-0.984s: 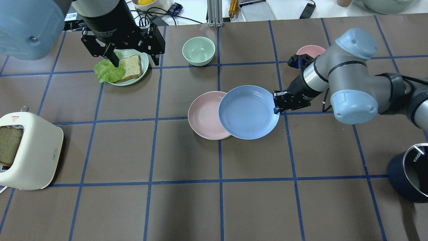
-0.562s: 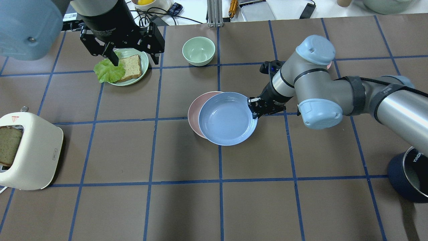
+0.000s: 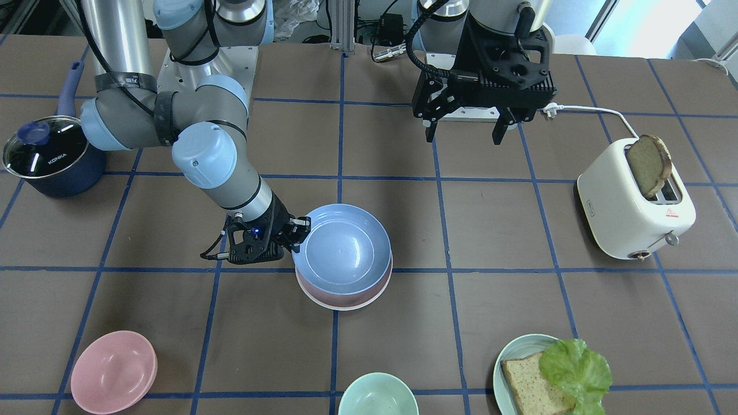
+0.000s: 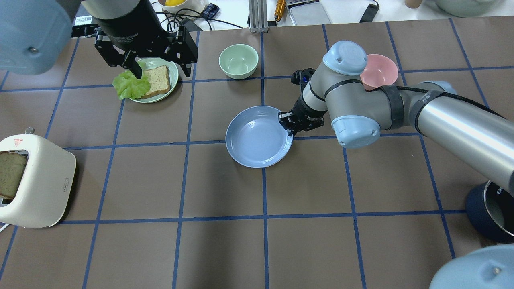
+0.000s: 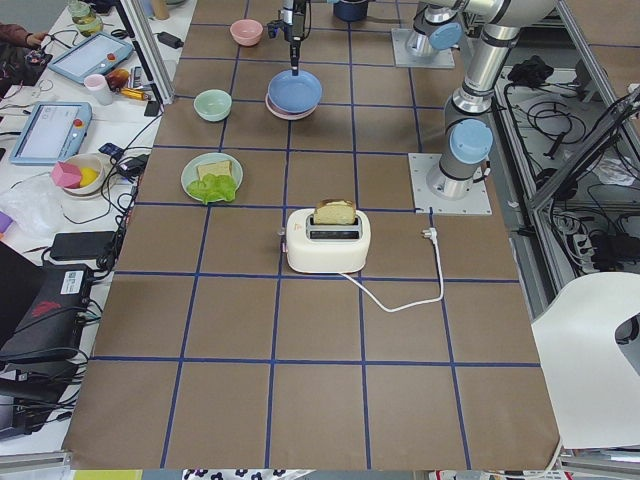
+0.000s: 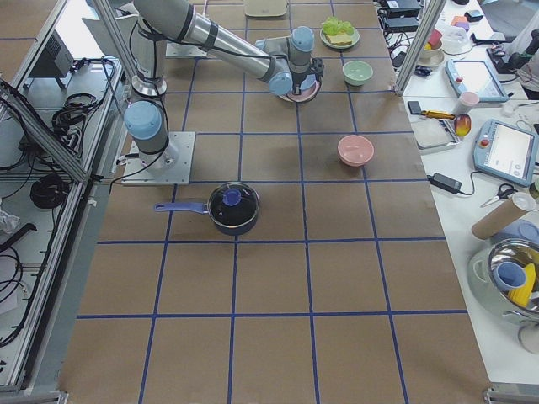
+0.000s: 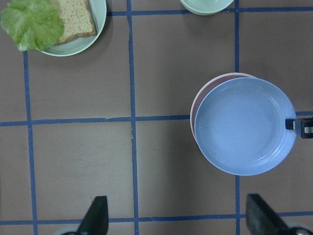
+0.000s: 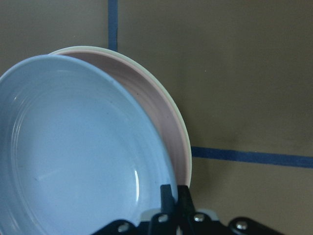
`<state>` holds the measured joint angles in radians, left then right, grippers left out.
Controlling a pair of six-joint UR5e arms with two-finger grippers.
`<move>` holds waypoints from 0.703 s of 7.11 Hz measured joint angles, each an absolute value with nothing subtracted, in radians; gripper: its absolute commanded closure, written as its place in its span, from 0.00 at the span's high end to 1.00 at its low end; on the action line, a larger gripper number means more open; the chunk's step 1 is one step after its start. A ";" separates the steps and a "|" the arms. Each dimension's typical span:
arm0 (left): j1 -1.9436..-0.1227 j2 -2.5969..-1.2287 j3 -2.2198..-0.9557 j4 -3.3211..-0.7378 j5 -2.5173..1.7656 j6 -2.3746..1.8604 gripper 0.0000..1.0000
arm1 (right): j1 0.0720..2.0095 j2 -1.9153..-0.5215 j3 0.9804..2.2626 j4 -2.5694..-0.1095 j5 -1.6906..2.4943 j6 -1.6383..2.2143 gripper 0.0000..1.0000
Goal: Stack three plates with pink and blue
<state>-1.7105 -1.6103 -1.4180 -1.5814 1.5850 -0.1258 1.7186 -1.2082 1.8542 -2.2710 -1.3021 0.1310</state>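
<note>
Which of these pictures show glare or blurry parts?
Right wrist view: a white glare streak on the blue plate, and the fingers gripping its rim look soft. Overhead view: the left arm's joint in the top-left corner is blurred. Front-facing view: the top-right corner is washed out by bright light.

I've got a brown tabletop (image 4: 140, 180) ruled into big squares by blue tape (image 4: 265, 249). The light is even from above and the shadows are soft. At the far edge an aluminium post (image 4: 257, 16) stands right on the seam. Beyond it there's a white bench (image 6: 505, 252), crowded, with a tablet (image 5: 45, 130) lying among leads and clutter. On the end camera I can see grey floor (image 5: 620, 290) with black cables (image 5: 600, 250) trailing loose. The front camera shows a bright glare (image 3: 646, 17) in the upper corner; window or lamp, I can't tell.
</note>
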 measured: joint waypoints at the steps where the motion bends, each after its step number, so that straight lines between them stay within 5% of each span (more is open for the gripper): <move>1: -1.710 -1.610 -1.422 -1.582 1.586 -0.126 1.00 | 1.719 -1.203 1.852 -2.271 -1.329 0.131 1.00; 5: -1.710 -1.602 -1.416 -1.580 1.583 -0.124 1.00 | 1.712 -1.269 1.721 -2.154 -1.435 0.116 1.00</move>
<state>-1.7099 -1.6019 -1.4158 -1.5802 1.5830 -0.1245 1.7119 -1.2692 1.7210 -2.1538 -1.4352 0.1161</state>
